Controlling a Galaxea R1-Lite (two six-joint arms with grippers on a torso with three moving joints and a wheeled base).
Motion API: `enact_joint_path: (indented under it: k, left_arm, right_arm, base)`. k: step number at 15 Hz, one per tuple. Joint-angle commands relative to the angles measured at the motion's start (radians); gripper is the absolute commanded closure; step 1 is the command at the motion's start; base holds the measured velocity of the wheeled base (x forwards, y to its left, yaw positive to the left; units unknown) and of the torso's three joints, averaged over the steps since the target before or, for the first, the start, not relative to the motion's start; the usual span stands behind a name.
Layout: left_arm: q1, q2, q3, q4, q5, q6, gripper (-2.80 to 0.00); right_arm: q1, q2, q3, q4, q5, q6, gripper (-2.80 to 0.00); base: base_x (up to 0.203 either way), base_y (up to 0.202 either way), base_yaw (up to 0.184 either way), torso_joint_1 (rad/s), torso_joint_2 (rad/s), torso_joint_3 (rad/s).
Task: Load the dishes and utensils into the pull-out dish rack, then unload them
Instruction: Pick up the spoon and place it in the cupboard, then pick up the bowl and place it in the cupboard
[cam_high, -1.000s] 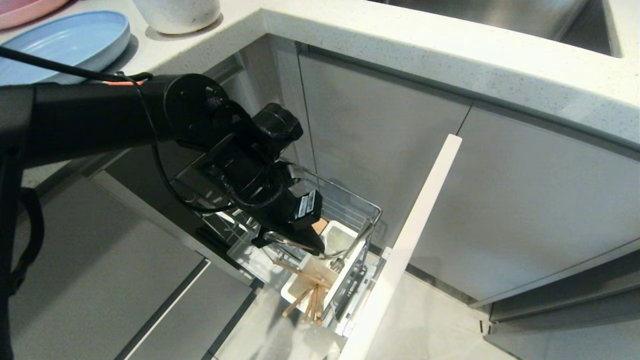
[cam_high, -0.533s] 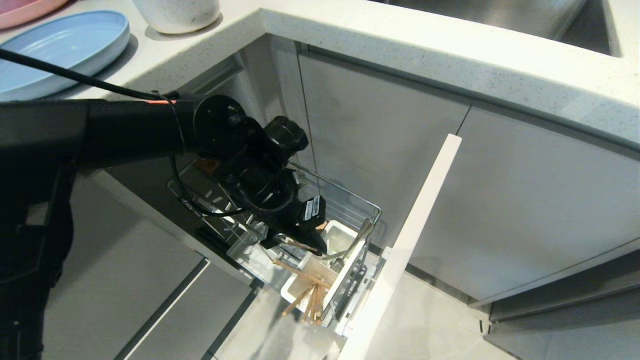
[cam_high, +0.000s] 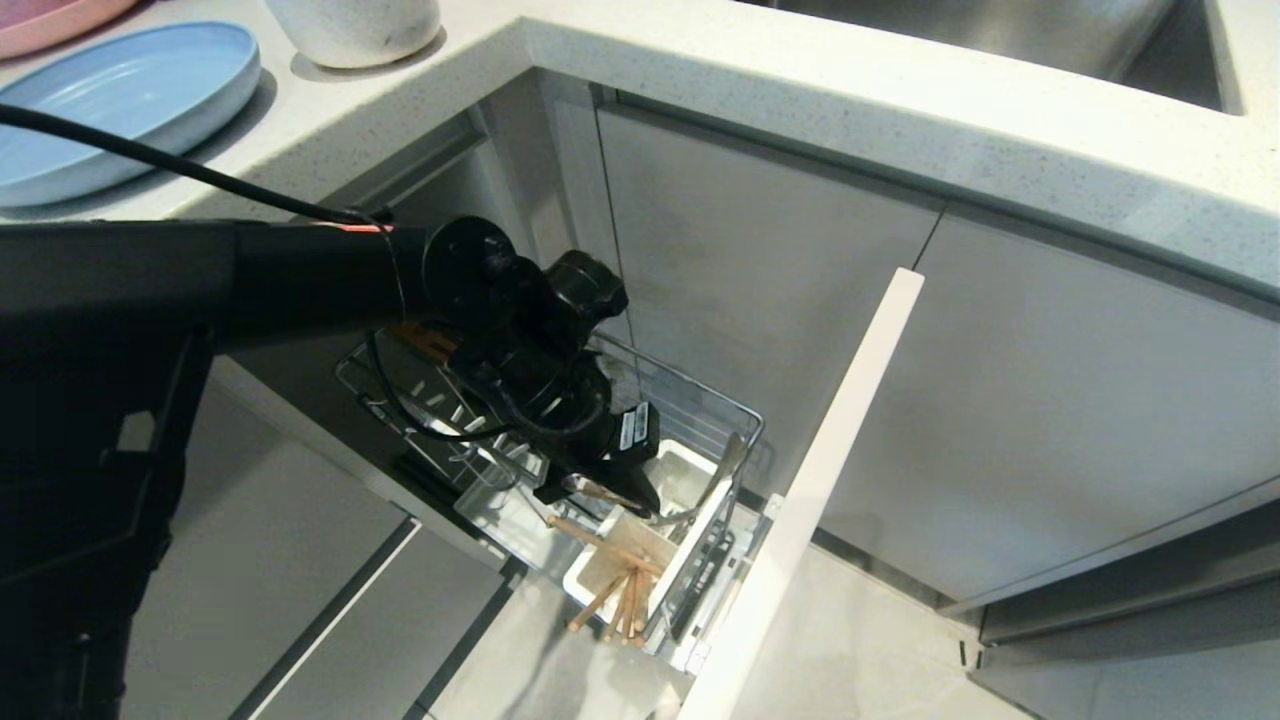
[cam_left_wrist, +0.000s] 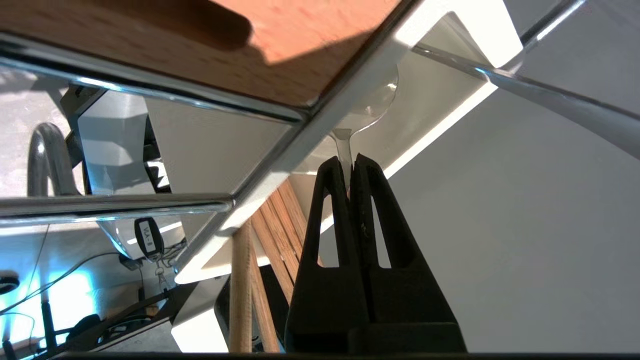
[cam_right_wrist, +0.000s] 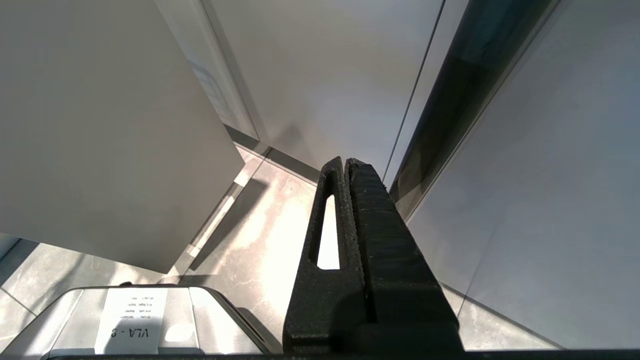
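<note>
One spoon (cam_left_wrist: 367, 102) is pinched by the left gripper (cam_left_wrist: 351, 165) over the caddy (cam_high: 690, 470); beside it several chopsticks (cam_high: 610, 590). Right gripper (cam_right_wrist: 345, 165) is clenched, empty.

The left gripper (cam_high: 640, 497) is carried lower and further along the pull-out dish rack (cam_high: 700, 420) than a second ago, closer over the white caddy (cam_high: 690, 470). The spoon (cam_left_wrist: 367, 107) clamped between its fingers is brought down with it, its bowl now set inside the caddy beside the chopsticks (cam_high: 615, 590).

Blue plate (cam_high: 110, 100) — cut off at frame edge
</note>
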Motion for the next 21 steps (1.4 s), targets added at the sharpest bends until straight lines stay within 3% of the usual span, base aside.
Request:
enact_joint_path:
  k: [1,2,3,4,13,20,21]
  left_arm:
    - [0.0,0.003,0.0,0.007,-0.002,-0.003,0.0]
    - [0.0,0.002,0.0,0.008,-0.002,-0.003,0.0]
    - [0.0,0.001,0.0,0.007,-0.002,-0.003,-1.7]
    - [0.0,-0.002,0.0,0.007,-0.002,-0.003,-2.8]
    - [-0.001,-0.045,0.002,0.011,-0.002,-0.022,-2.8]
    - [-0.001,-0.208,0.005,0.021,-0.002,-0.042,-2.8]
    - [-0.001,-0.235,0.005,0.023,-0.002,-0.046,0.0]
  right_arm:
    - [0.001,-0.004,0.002,0.0,0.0,0.0,0.0]
    - [0.001,-0.004,0.002,-0.001,-0.001,0.0,0.0]
    - [0.0,-0.004,0.002,-0.001,0.0,0.0,0.0]
    - [0.0,-0.004,0.002,-0.001,0.0,0.0,0.0]
    - [0.0,-0.004,0.002,-0.001,0.0,0.0,0.0]
    - [0.0,-0.004,0.002,-0.001,0.0,0.0,0.0]
    - [0.001,-0.004,0.002,0.0,0.0,0.0,0.0]
  base:
    - [0.0,0.0,0.0,0.0,0.0,0.0]
    - [0.0,0.0,0.0,0.0,0.0,0.0]
    - [0.0,0.0,0.0,0.0,0.0,0.0]
    - [0.0,0.0,0.0,0.0,0.0,0.0]
    - [0.0,0.0,0.0,0.0,0.0,0.0]
    - [0.0,0.0,0.0,0.0,0.0,0.0]
    - [0.0,0.0,0.0,0.0,0.0,0.0]
